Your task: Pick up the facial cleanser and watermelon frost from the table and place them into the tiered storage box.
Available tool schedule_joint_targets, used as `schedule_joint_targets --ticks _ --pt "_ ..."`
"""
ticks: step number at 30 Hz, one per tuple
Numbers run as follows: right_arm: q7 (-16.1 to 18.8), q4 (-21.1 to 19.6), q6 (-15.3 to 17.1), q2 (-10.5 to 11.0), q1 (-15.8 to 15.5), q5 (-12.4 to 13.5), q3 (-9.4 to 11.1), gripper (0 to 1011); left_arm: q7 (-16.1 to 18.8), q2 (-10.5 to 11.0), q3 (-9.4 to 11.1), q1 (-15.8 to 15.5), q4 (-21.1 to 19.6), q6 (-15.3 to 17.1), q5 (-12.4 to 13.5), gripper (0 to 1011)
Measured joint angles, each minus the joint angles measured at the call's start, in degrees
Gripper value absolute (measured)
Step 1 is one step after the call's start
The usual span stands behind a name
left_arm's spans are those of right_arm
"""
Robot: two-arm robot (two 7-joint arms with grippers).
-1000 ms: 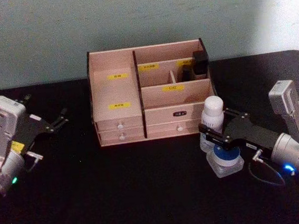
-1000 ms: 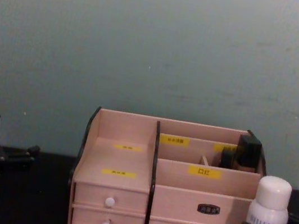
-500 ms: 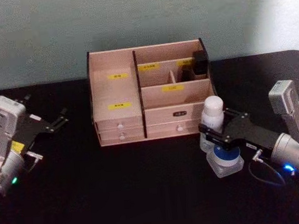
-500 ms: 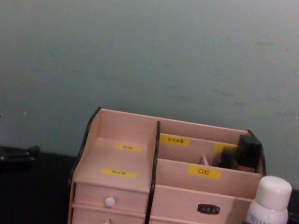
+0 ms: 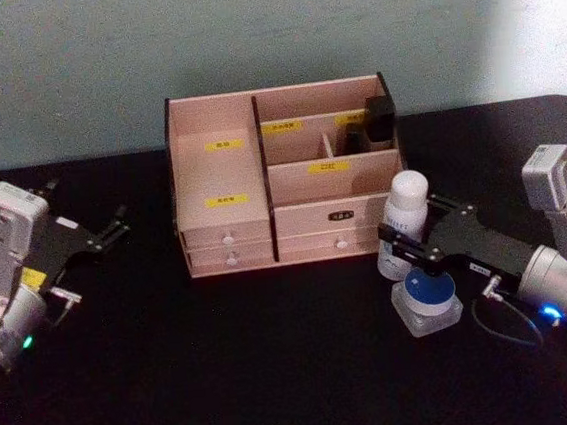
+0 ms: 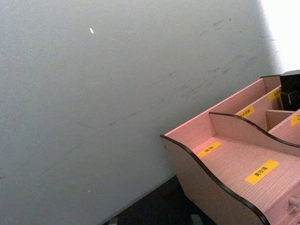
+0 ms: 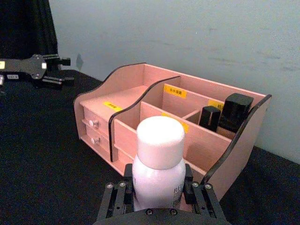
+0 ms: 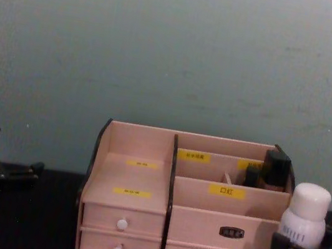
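Note:
The facial cleanser (image 5: 405,213), a tall white bottle, stands just off the front right corner of the tiered storage box (image 5: 222,178), leaning slightly. My right gripper (image 5: 399,245) is shut on the bottle's middle; in the right wrist view the facial cleanser (image 7: 157,161) sits between the fingers (image 7: 123,186). The watermelon frost (image 5: 428,304), a squat jar with a blue lid, rests on the table right under that gripper. My left gripper (image 5: 112,229) hovers open and idle, well left of the box. In the chest view the facial cleanser (image 8: 301,231) shows at the right edge.
Two dark bottles (image 5: 380,118) stand in the box's back right compartment. A black table (image 5: 229,378) carries everything, with free room in front of the box. A pale green wall (image 8: 177,50) rises behind. The box's stepped left tiers (image 6: 234,159) hold nothing.
The right gripper has raised the facial cleanser a little, tilting it. The jar and the left arm have stayed put.

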Motion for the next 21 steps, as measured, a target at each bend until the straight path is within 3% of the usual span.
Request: schedule_joint_targets --ticks 9,21 --pt "1.1 -1.19 0.23 0.21 0.04 1.85 0.34 590 0.0 0.0 0.0 0.0 0.0 0.0 0.0 1001" --pt "4.33 -4.92 2.57 2.01 1.26 6.39 0.12 590 0.0 0.0 0.0 0.0 0.0 0.0 0.0 1001"
